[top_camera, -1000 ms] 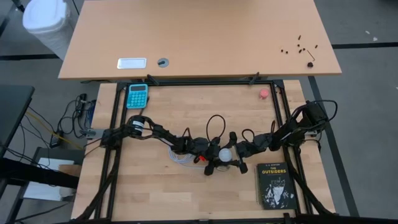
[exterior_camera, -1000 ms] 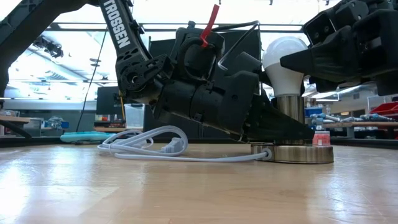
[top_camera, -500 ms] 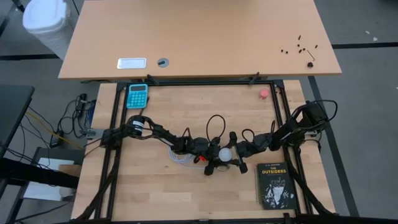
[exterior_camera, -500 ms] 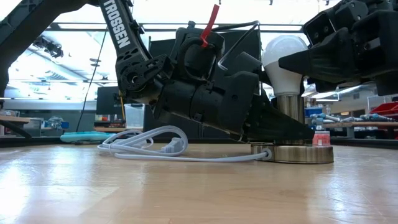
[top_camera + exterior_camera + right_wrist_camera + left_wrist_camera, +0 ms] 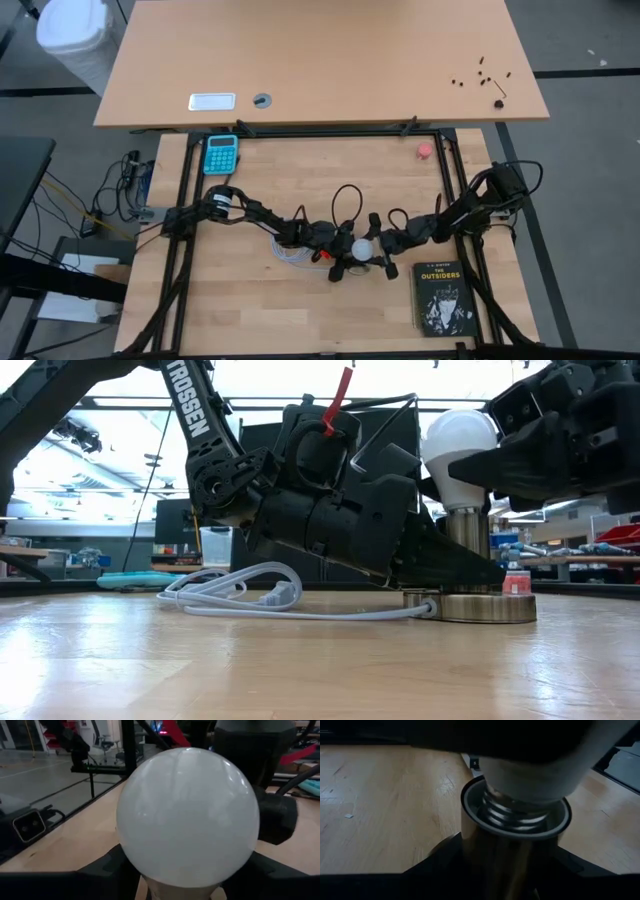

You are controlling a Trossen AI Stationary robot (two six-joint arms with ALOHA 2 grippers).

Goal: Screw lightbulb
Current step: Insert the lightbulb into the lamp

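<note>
On the near part of the table, at its right corner, lay a black paperback titled "The Outsiders", flat and apart from the arms. Just beyond it, near the table's middle, the two arms met over the lightbulb. The bulb stood upright with its threaded base partly down in the round silvery socket; the left wrist view showed several turns of thread inside the socket's rim.

The left gripper reached in low from the left, its fingers pinching the socket's sides and holding it against the table. The right gripper came in from the right at bulb height, its fingers standing on either side of the white globe just under its widest part. Whether they were pressing on the glass could not be told from these views.

A white cord ran from the socket and lay coiled on the wood to the left, under the left arm. Farther back, a turquoise calculator lay at the far left corner and a small pink-red round object sat toward the far right. Beyond stood a second table carrying a white rectangular tray and a scatter of small dark screws.
</note>
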